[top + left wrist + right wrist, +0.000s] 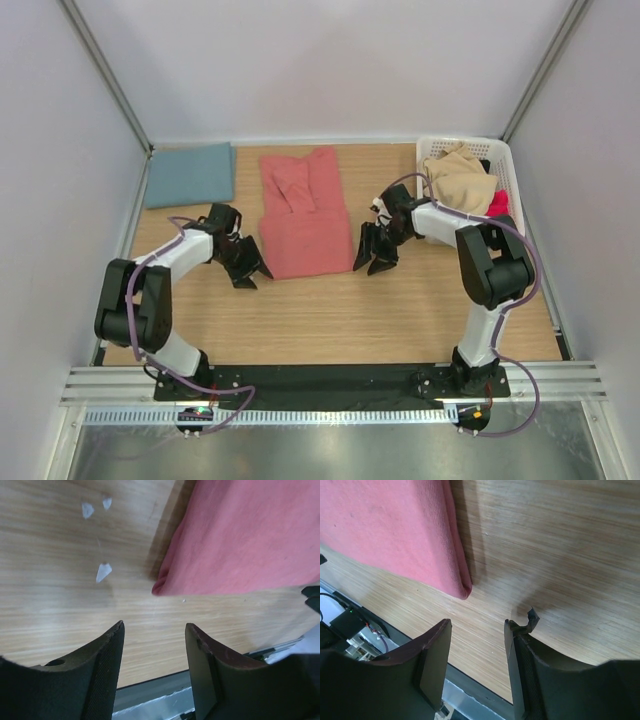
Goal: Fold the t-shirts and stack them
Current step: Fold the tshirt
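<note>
Both arms are reaching low over the table (330,315). The left gripper (247,266) and right gripper (371,258) are flanking the near corners of the red shirt (300,215), fingers spread, gripping nothing. The teal shirt (188,173) is lying folded at far left. Bare wood is showing between the hem and the near edge.

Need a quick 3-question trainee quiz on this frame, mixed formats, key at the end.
1. True or false: the left gripper and right gripper are both open, either side of the salmon-red t-shirt.
2. The teal-blue t-shirt lies: A) on the salmon-red t-shirt; B) folded at the far-left corner of the table; C) in the left gripper.
3. What holds the other clothes, far right?
Key: 1 true; 2 B; 3 the white basket.
</note>
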Controlling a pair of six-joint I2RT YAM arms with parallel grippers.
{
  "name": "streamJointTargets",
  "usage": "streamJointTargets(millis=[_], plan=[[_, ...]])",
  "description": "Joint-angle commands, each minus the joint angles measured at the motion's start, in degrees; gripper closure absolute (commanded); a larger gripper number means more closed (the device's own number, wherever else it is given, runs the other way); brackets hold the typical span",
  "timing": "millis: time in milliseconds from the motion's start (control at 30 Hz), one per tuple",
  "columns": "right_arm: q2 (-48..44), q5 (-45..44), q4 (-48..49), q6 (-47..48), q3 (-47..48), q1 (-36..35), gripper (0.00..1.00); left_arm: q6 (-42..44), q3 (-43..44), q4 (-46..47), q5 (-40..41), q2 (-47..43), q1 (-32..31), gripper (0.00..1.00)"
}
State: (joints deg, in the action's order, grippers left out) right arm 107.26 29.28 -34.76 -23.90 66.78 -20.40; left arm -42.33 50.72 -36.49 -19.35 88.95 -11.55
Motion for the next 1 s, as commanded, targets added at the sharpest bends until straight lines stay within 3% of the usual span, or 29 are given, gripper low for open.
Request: streamJointTargets(millis=[0, 167, 667, 967], plan=[[-3.9, 0.3, 3.0, 0.3, -0.2, 0.2, 0.46, -6.3, -1.2, 6.9, -0.7, 2.9, 0.1, 0.47], [-4.5, -0.1, 2.9, 0.9, -0.2, 0.2, 0.46, -11.1, -1.6, 9.2, 1.2, 5.4, 0.1, 0.51], [-4.5, 0.7, 5.2, -1.0, -2.9, 0.1, 0.46, -10.8, 0.0, 9.4, 4.4, 8.6, 0.1, 0.67], [-2.0, 4.6, 15.1, -9.7, -7.6, 0.2, 0.45, -8.5, 2.3, 8.6, 2.8, 10.3, 0.1, 0.94]])
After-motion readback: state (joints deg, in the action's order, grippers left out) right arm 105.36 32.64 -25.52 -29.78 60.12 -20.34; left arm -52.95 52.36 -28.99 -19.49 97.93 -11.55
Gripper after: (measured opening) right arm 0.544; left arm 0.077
